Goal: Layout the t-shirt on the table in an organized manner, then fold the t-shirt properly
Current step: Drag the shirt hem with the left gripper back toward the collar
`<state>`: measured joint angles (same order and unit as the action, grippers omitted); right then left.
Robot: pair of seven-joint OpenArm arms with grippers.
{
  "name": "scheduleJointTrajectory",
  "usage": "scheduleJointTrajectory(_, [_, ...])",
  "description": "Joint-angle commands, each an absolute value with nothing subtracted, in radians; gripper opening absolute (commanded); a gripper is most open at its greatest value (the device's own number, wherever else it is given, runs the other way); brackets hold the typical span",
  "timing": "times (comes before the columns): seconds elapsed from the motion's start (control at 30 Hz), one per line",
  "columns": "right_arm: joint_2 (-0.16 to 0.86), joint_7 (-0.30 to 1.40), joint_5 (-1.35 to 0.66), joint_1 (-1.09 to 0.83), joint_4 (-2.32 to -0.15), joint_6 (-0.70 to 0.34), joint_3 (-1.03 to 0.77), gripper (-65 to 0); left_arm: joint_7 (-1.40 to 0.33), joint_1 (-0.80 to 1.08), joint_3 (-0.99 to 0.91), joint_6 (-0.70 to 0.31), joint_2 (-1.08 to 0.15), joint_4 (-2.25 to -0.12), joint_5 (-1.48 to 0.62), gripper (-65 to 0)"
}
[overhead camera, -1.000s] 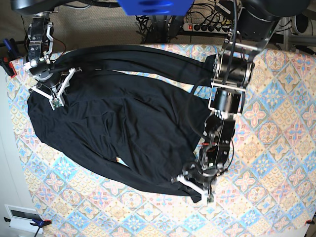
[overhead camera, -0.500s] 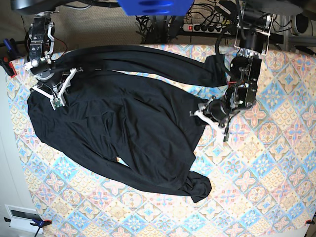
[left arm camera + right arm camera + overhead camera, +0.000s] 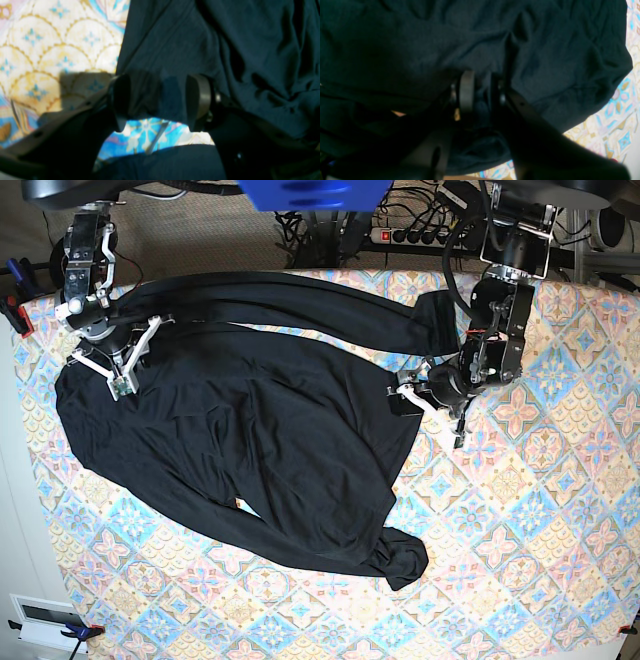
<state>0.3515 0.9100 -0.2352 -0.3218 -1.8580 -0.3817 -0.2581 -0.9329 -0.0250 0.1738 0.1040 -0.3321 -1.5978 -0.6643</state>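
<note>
The t-shirt is spread across the middle and left of the tabletop, mostly flat but creased, with one long sleeve stretched along the far edge and a bunched corner left near the front. It is judged that laying out is unfinished, since the hem runs slanted and the lower corner is crumpled.

The right gripper hovers above the shoulder region at the far left. In the right wrist view its jaws are narrowed to a slim gap with nothing held between them and the dark cloth lying below.

The left gripper is placed at the shirt's side edge, just below the sleeve end. In the left wrist view its jaws stand wide apart, with the fabric edge lying between the fingers but not clamped. The placement suggests that a grasp of this edge is being prepared, so the body can be drawn straight.
</note>
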Motion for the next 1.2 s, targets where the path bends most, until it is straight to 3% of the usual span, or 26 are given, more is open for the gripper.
scheduleJointTrajectory(0.0, [0.366, 0.895, -0.239, -0.317, -1.879, -0.377, -0.266, -54.3, -0.935, -0.038, 0.18, 0.096, -0.335, -1.615, -0.674, -30.7])
scheduleJointTrajectory(0.2, [0.366, 0.895, -0.239, -0.315, -1.879, -0.377, -0.268, -54.3, -0.938, -0.028, 0.186, 0.094, -0.36, -1.61, -0.667, -37.7])
scheduleJointTrajectory(0.43, [0.366, 0.895, -0.239, -0.315, -1.879, -0.377, -0.268, -54.4, -0.929, -0.001, 0.179, 0.093, -0.438, -1.616, -0.671, -63.6])
scheduleJointTrajectory(0.47, [0.366, 0.895, -0.239, -0.315, -1.879, -0.377, -0.268, -54.4, -0.932, -0.001, 0.179, 0.093, -0.455, -1.616, -0.67, -65.0])
scheduleJointTrajectory(0.67, [0.366, 0.895, -0.239, -0.315, -1.879, -0.377, -0.268, -54.4, -0.932, 0.048, 0.051, 0.09, -0.501, -1.647, -0.68, -65.0])
scheduleJointTrajectory(0.87, [0.366, 0.895, -0.239, -0.315, -1.879, -0.377, -0.268, -54.4, -0.937, 0.154, -0.116, 0.01, -0.532, -1.774, -0.671, -65.0])
scheduleJointTrajectory(1.03, [0.364, 0.895, -0.239, -0.315, -1.879, -0.377, -0.266, -54.4, -0.932, 0.13, -0.101, 0.01, -0.516, -1.753, -0.673, -64.2])
scheduleJointTrajectory(1.17, [0.364, 0.895, -0.239, -0.314, -1.879, -0.377, -0.266, -54.4, -0.938, 0.042, -0.008, 0.012, -0.499, -1.689, -0.671, -57.5])
